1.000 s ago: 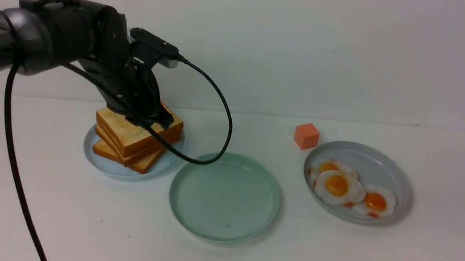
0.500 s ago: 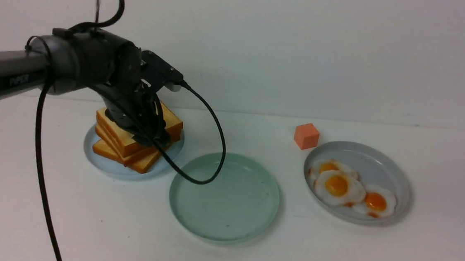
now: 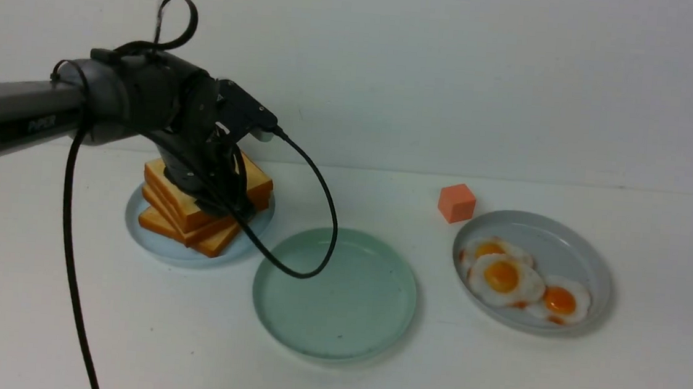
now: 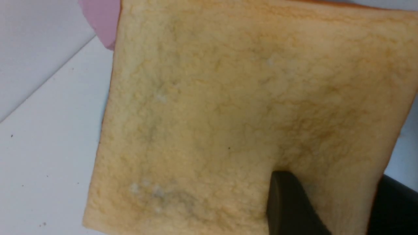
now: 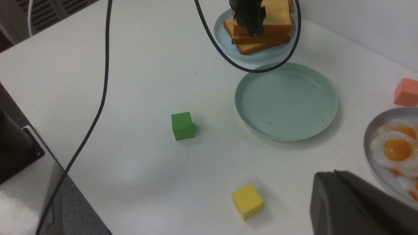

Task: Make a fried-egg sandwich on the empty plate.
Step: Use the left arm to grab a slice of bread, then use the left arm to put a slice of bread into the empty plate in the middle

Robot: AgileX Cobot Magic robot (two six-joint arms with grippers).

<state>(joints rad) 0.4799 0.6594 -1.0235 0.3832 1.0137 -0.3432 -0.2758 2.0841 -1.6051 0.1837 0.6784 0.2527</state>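
Starting with the front view: empty plate [image 3: 335, 292], mint green, mid-worktop [image 3: 493, 379]. Toast pile [image 3: 178, 212] on pale blue plate [image 3: 151, 244], just left of the empty plate and farther back. Left hand [image 3: 223, 194] down on the pile's top, grip not determinable. Grey plate [image 3: 566, 236] with three fried eggs [image 3: 504, 278], right of the empty plate; orange cube [image 3: 456, 202] behind. Left wrist view: one finger [image 4: 287, 202] lying on the top slice [image 4: 228, 98], a second dark part beyond its edge. Right wrist view: right hand [image 5: 356, 205], only a dark edge visible, state not determinable; green cube [image 5: 182, 125] and yellow cube [image 5: 247, 201] nearer the robot than the empty plate, apart from it.
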